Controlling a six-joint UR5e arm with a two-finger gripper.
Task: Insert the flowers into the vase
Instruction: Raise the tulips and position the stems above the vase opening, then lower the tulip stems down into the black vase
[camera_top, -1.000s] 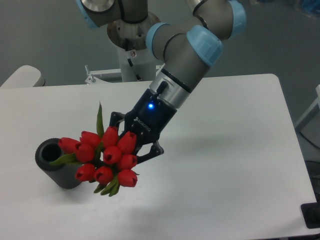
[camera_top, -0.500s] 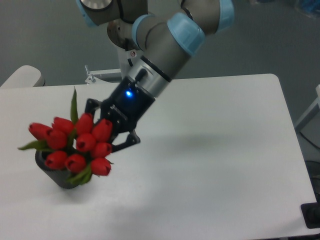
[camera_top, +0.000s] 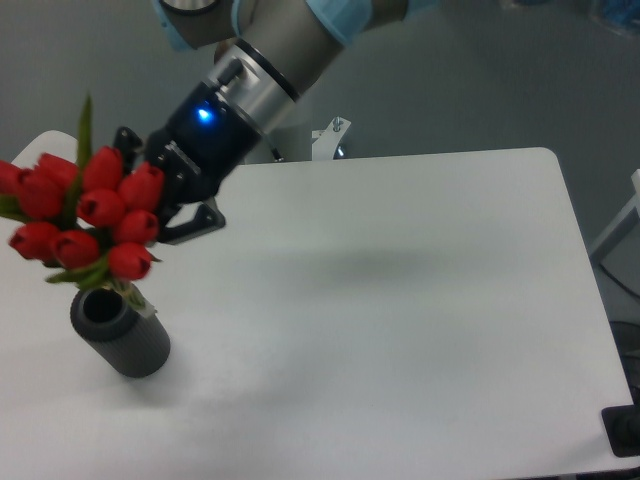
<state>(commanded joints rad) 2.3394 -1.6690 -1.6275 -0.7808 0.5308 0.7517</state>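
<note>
Now we are seeing the gripper (camera_top: 158, 190) riding higher and further left than half a second ago, fingers clamped on the flowers (camera_top: 82, 205). Bunch is lifting clear of the vase (camera_top: 121, 332), whose opening is showing again below the gripper; stem ends are hanging just above its rim.

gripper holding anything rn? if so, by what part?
Yes, the flowers. The gripper holds the bunch just behind the red buds; the exact contact is hidden by the blooms. Stem ends hang above the vase.
</note>
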